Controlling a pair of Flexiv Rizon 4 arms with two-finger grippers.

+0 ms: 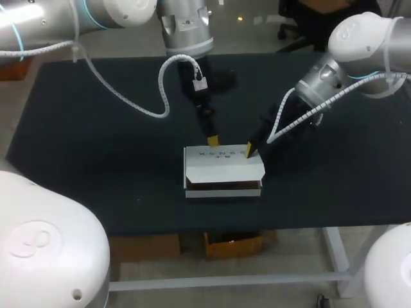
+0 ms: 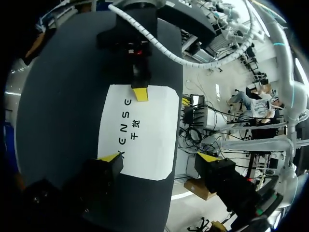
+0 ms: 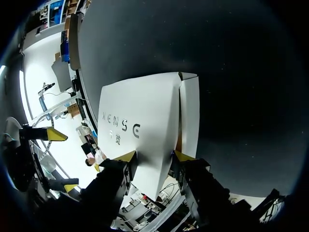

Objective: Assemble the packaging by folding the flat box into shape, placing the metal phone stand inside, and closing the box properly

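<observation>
So the white box point(image 1: 221, 168) is sitting on the black table point(image 1: 96, 141), about the middle left to right and close to the near edge. It's folded up into shape with the printed top panel facing up. Along its near side there's a thin brownish gap showing under the lid, and the right wrist view shows a side flap point(image 3: 190, 111) on the box's right end. The left arm comes in from the far left corner. Its wrist hangs over the far middle of the table, with a white coiled cable point(image 1: 151, 106) looping off it, and the fingers point steeply down at the far edge of the box. The left gripper point(image 1: 212, 140) is spread wide and isn't grasping anything. In its own wrist view, one fingertip point(image 2: 108, 157) sits right at a corner of the top panel and the other is well off to the side. The right arm slants in from the far right, with its forearm angled down and left. The right gripper point(image 1: 250, 149) is at the box's far right edge, fingers parted with the box's right part held between them, and one yellow tip seems to rest on the top panel, the other at the box's side.
</observation>
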